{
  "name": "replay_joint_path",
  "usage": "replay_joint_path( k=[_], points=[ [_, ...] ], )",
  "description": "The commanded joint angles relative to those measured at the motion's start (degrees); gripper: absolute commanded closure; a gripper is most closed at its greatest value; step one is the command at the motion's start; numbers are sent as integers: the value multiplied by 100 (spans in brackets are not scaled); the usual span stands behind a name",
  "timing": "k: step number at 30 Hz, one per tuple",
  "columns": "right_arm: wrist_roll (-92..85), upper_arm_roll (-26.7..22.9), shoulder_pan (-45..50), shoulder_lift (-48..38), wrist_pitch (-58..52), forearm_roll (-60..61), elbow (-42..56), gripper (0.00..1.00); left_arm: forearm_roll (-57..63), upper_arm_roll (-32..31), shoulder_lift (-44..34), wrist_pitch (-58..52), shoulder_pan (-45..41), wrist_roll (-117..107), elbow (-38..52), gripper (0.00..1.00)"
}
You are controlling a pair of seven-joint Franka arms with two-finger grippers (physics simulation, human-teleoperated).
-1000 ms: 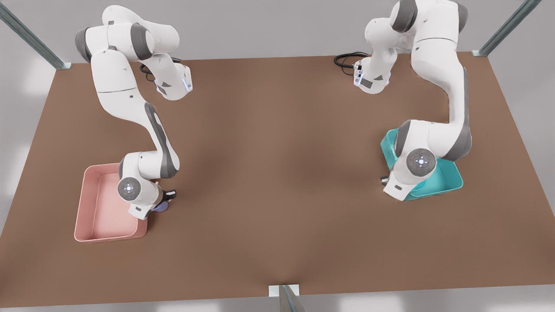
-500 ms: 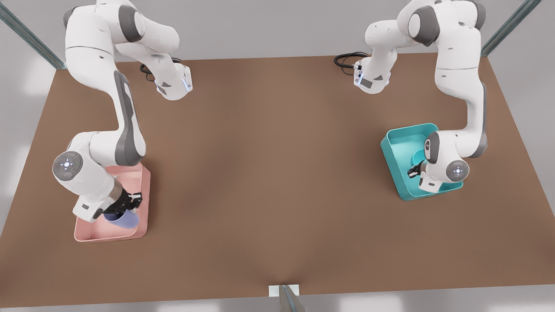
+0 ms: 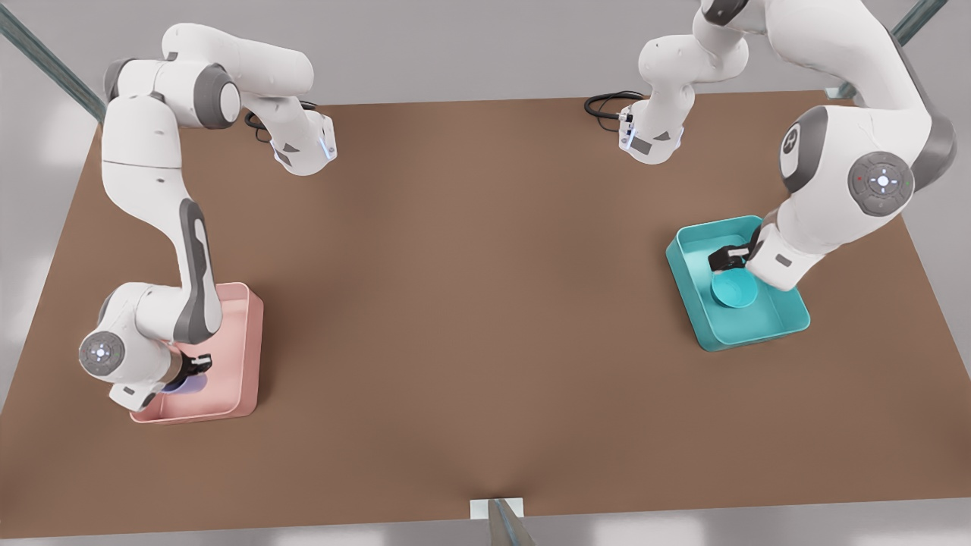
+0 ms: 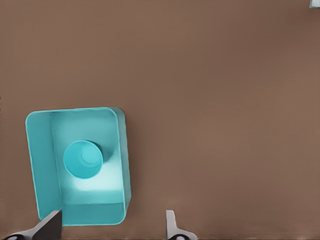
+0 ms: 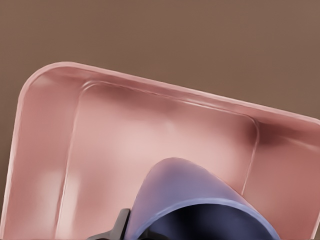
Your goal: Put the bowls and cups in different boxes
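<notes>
Brown and matte, the worktop [image 3: 470, 303] runs wide under grey walls, one box near each end. At the front view's left, the right hand [image 3: 193, 368] hangs low inside the pink box [image 3: 246, 345], its fingers clamped on the cup [image 5: 200, 205], which sits tilted in the grip with its dark mouth toward the wrist camera. To do this well, I reckon the cup wants to be righted and brought down to the tray floor before the fingers part, well inside the walls, so it neither tips nor rolls. It's a plain lavender cup, smooth and tapered, no handle; the tray is pale pink, glossy, with low walls and rounded corners.

Over at the front view's right, the left hand [image 3: 730, 258] is up above the teal box [image 4: 40, 165], fingers [image 4: 50, 225] apart and gripping nothing. The bowl [image 4: 83, 159] rests on that tray's floor, small, round, shallow, the same smooth teal. That half looks done.
</notes>
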Motion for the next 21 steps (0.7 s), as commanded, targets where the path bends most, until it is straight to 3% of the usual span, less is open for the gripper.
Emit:
replay_joint_path(
  k=[1,6,7,8,18,21],
  points=[
    [-481,1,6,95,394,48,3,79,9,-19,30,-1335,13,1871,111,0],
    [-473,10,6,201,447,135,-6,79,26,-19,101,-1036,22,1862,67,0],
    [-481,10,-20,245,456,215,3,9,26,-28,74,-1053,57,1870,59,0],
    [-490,10,-20,245,464,206,-6,0,9,-28,118,-1045,66,1888,32,0],
    [-578,71,-3,-177,333,171,-41,0,35,-19,250,-808,118,1906,32,0],
    [-701,212,24,-686,-326,215,-14,0,26,-19,259,-781,145,1906,32,0]
  ],
)
